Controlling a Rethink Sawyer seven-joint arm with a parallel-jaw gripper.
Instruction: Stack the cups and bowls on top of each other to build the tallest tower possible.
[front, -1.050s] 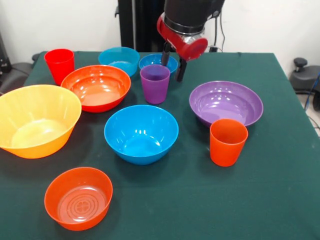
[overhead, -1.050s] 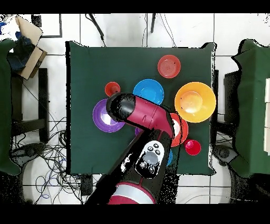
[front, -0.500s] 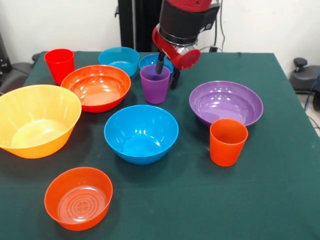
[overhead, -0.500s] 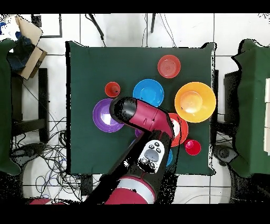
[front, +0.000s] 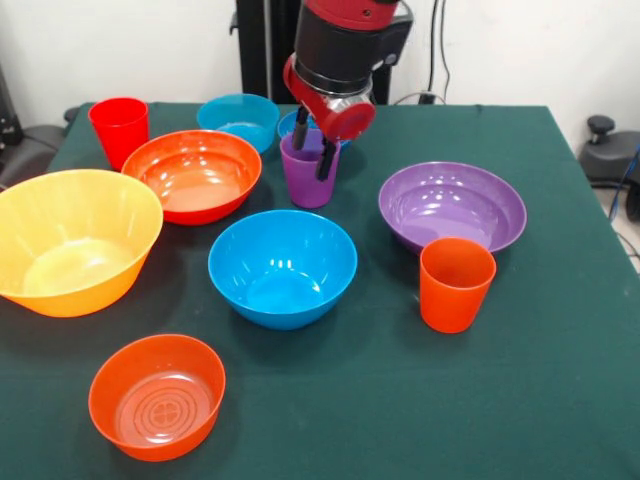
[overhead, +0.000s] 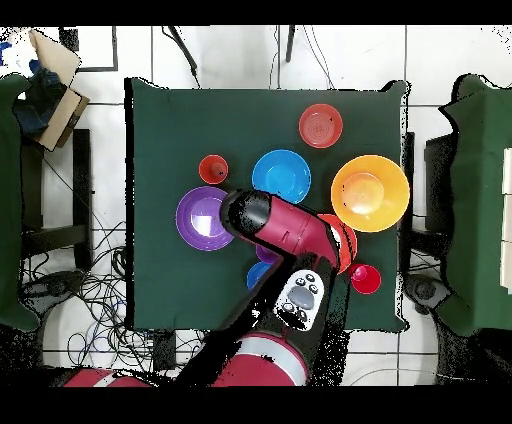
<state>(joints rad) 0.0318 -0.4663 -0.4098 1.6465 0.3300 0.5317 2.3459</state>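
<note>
End effector (front: 312, 152) fingers are seen parted at the rim of the glossy purple plastic cup (front: 306, 176), one finger over its open mouth and one over its front wall; whether the wall is clamped cannot be told. That cup is stood upright on the green-clothed table (front: 520, 380), between the large orange-red plastic bowl (front: 192, 174) and the wide purple plastic bowl (front: 452, 206). No tower is built. No writing can be read.
</note>
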